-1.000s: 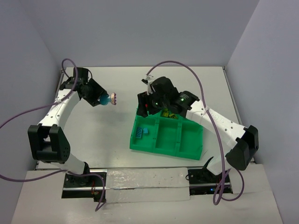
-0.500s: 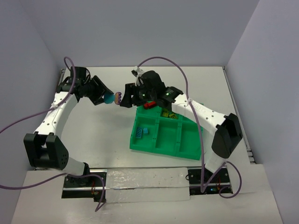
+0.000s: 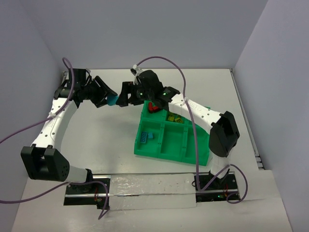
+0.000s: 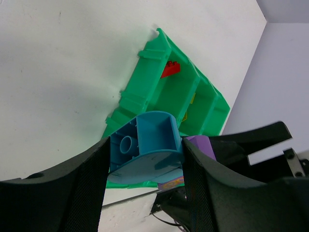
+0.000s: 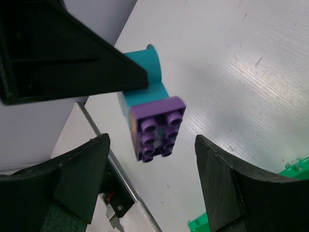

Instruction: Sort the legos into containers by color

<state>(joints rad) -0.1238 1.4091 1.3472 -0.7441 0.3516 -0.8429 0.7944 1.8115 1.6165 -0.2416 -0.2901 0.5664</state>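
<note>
My left gripper (image 3: 107, 98) is shut on a teal lego (image 3: 112, 100), held in the air left of the green tray (image 3: 161, 151). In the left wrist view the teal lego (image 4: 145, 140) sits between my fingers (image 4: 77, 183) with a purple brick (image 4: 200, 145) stuck to its far end. My right gripper (image 3: 123, 98) faces it, open. In the right wrist view the purple brick (image 5: 157, 128) hangs between my spread fingers (image 5: 79, 176), touching neither. A red lego (image 3: 154, 107), yellow-green legos (image 3: 175, 117) and a blue lego (image 3: 147, 137) lie in separate tray compartments.
The tray's back left corner (image 4: 157, 41) is just right of both grippers. White side walls (image 3: 29, 63) enclose the table. Purple cables (image 3: 164, 60) loop over both arms.
My right gripper has swung left from above the tray's back compartments to face the left gripper. The left gripper has moved slightly right with the teal and purple cluster.
</note>
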